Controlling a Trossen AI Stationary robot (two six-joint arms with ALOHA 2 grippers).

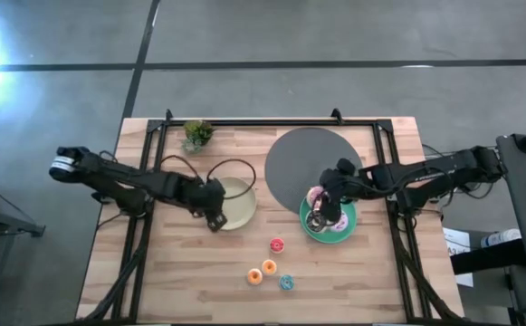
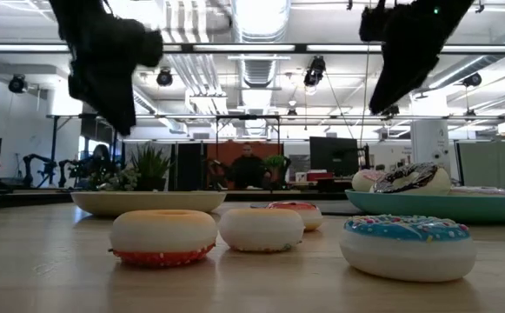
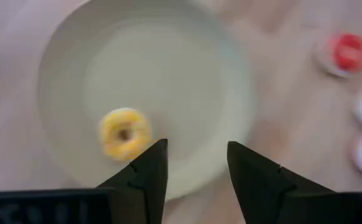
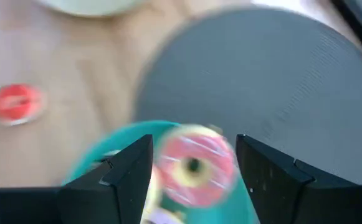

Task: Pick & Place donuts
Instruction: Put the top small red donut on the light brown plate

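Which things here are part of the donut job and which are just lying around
Job: yellow donut on cream plate; pink donut on teal plate; red, orange and blue donuts on the table.
Lying about: potted plant, grey disc.

High view: we look straight down from well above, taking in the whole table point(image 1: 199, 290) and both arms.
Low view: we sit at table-top height, facing level across the wood into the room, very near three donuts.
Left wrist view: we look down, close, on the cream plate point(image 3: 168, 81).
Right wrist view: we look down, close, on the teal plate point(image 4: 100, 155).
Shared: both plates show in the high and low views too.
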